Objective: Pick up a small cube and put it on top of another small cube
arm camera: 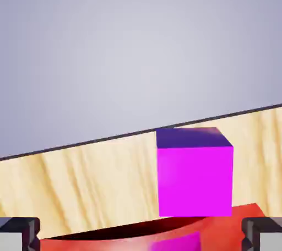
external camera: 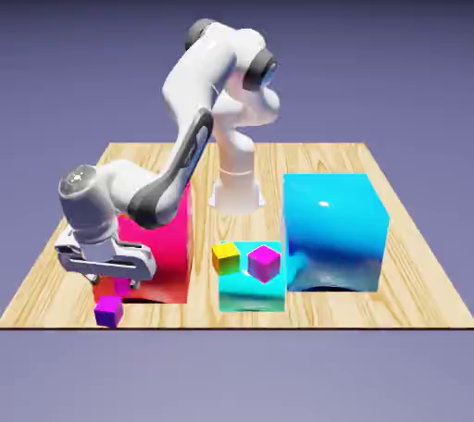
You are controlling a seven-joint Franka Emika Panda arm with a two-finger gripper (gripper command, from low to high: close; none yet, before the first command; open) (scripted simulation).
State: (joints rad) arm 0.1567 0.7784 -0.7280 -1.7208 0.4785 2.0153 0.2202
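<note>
I have the gripper [external camera: 113, 283] low at the near corner of the table [external camera: 305, 156], just in front of the big pink-red block [external camera: 165, 249]. The small violet-purple cube [external camera: 109, 311] sits on the wood just beyond the fingertips and a little to one side, not between them. In the hand view this cube [arm camera: 194, 172] stands ahead of the jaws, nearer to the right fingertip [arm camera: 262, 234] than to the left one [arm camera: 19, 234], with a red glossy surface [arm camera: 165, 234] directly under the jaws. The jaws are wide apart and hold nothing; both tips show at the far edges of the picture.

I judge the hand is low because I am lining up for the grasp, but the cube is not yet centred.

A magenta small cube [external camera: 264, 263] rests on a cyan block [external camera: 250, 289] beside a yellow-orange small cube [external camera: 225, 257], well away from the jaws. A large blue block [external camera: 333, 230] stands beyond them.
</note>
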